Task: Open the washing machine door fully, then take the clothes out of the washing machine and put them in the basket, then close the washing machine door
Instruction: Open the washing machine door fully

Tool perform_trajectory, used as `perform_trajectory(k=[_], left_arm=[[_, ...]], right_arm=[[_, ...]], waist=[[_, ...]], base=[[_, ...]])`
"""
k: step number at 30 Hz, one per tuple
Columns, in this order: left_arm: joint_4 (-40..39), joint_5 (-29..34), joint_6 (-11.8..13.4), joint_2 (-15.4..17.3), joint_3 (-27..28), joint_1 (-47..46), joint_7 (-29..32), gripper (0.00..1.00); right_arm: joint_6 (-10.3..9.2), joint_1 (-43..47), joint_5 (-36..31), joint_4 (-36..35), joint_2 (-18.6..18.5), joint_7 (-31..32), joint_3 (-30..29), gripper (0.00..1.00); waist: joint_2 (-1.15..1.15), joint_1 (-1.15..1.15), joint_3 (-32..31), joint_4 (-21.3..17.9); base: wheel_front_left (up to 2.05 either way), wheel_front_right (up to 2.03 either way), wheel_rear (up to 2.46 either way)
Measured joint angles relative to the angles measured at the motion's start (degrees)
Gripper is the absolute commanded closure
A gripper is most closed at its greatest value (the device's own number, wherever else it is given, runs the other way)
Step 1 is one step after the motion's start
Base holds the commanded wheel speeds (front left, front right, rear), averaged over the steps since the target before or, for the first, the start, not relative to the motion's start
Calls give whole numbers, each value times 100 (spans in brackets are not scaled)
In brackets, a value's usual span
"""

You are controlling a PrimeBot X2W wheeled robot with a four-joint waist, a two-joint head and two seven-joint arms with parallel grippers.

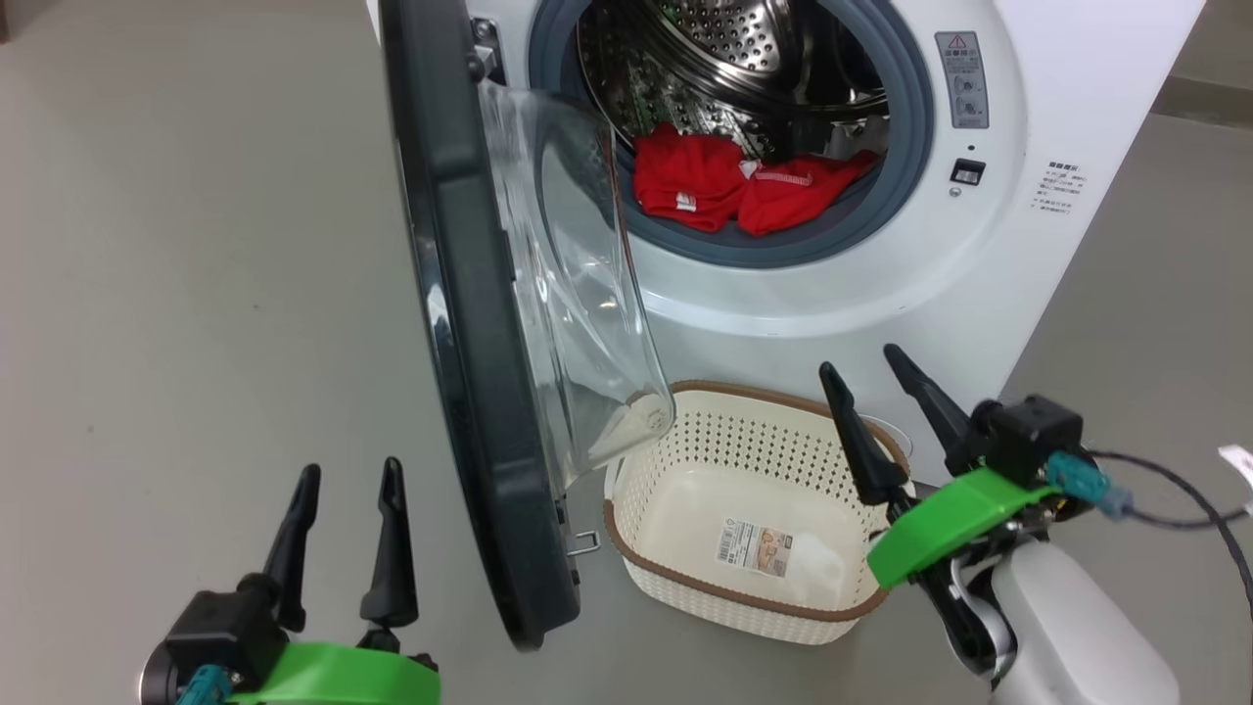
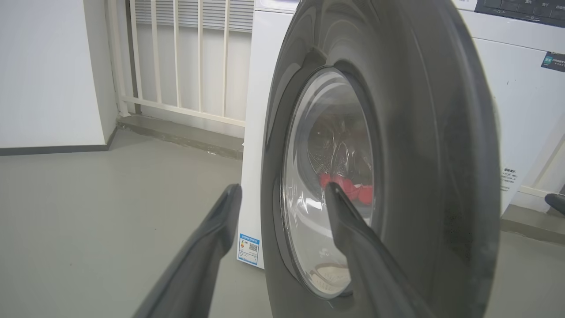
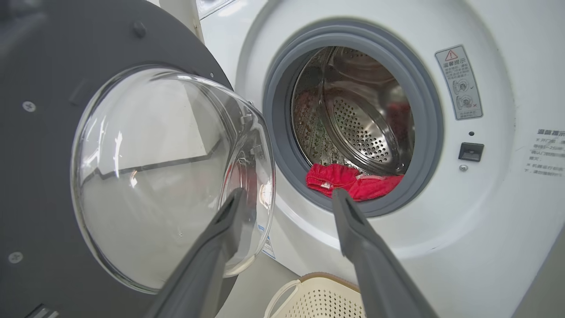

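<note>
The washing machine door [image 1: 470, 392] is seen edge-on between the left claw [image 1: 351, 466] and right claw [image 1: 861, 358], both spread and empty; open floor [image 1: 196, 245] is seen leftward

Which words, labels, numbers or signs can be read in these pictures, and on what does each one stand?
"温馨提示", under a red warning triangle: grey sticker on the washing machine front.
Printed lines right of it: too small to read.
Blue label low on the machine: QR code, text unreadable.
Paper label in the basket: barcode, print blurred.

Grey floor [image 1: 196, 245], white railing [image 2: 185, 57].
</note>
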Motion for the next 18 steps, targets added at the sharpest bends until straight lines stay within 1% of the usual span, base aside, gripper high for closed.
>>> perform_trajectory(k=[4, 8, 11, 18], left_arm=[[-12, 1, 0, 3, -23, 1, -10, 0], [-18, 1, -1, 26, -51, 2, -49, 0], [-15, 1, -2, 58, -59, 8, -49, 0], [-2, 1, -1, 83, -68, 92, -51, 0]], right_arm=[[0, 381, -715, -445, 152, -11, -405, 0], [1, 785, -1114, -858, 232, -15, -659, 0], [1, 1060, -1239, -1095, 261, -15, -747, 0], [1, 1457, -1140, -1306, 272, -15, -768, 0]], waist=[[0, 0, -41, 17], [0, 0, -78, 49], [0, 0, -113, 68], [0, 0, -171, 50]], base=[[0, 0, 0], [0, 0, 0], [0, 0, 0], [0, 0, 0]])
